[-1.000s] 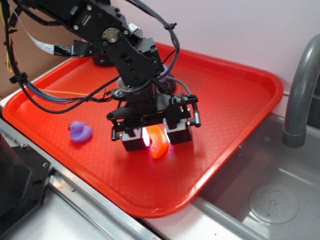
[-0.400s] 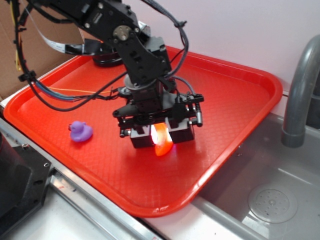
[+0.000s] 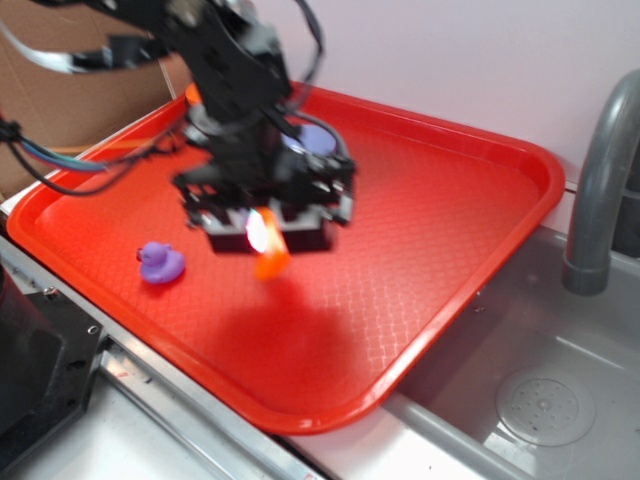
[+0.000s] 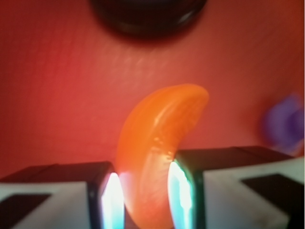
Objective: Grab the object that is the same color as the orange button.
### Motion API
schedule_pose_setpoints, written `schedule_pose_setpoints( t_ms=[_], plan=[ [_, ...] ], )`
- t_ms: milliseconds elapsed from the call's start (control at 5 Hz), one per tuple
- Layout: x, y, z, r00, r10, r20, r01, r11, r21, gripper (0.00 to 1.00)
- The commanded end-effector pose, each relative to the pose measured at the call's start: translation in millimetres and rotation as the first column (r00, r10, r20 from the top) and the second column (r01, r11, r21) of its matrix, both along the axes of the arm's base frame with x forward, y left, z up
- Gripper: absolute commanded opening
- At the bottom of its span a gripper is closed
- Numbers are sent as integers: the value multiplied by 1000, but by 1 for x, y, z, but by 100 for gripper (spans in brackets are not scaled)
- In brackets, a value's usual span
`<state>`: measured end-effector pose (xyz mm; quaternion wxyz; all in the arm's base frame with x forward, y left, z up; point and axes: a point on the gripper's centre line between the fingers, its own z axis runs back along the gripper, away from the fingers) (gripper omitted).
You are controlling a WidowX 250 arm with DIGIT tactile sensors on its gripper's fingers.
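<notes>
Since the earlier frames the claw (image 3: 266, 228) has been raised and carried toward the left and back of the tray, with the orange slice (image 3: 270, 258) brought up with it; the exterior view is blurred by motion. The slice is pinched between the two fingers (image 4: 188, 183), lower half clamped, curved tip poking out beyond them. In the exterior view it hangs clear of the tray floor, with a shadow cast below.

Progress: the grab is judged done, since the slice matching the orange button is held and lifted. Only keeping the grip secure appears to be left. The orange button itself is mostly hidden behind the arm; just an orange sliver is seen at the tray's back edge.

Containers: the red tray (image 3: 480, 240) holds the purple duck (image 3: 160, 262), sitting well to the left of the claw, and a lavender-topped button (image 3: 312, 140) partly visible behind the arm. A sink (image 3: 540, 400) with a drain lies beside the tray; nothing is seen in it.
</notes>
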<state>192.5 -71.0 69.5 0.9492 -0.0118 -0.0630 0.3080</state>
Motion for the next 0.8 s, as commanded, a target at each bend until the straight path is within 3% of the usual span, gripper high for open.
schedule_pose_setpoints(
  t_ms=[0, 200, 600],
  plan=[
    [4, 52, 56, 947, -319, 28, 320, 947, -38, 0],
    [10, 76, 71, 862, -505, -36, 503, 863, -52, 0],
    [6, 97, 85, 799, -601, -36, 600, 799, -26, 0]
  ],
)
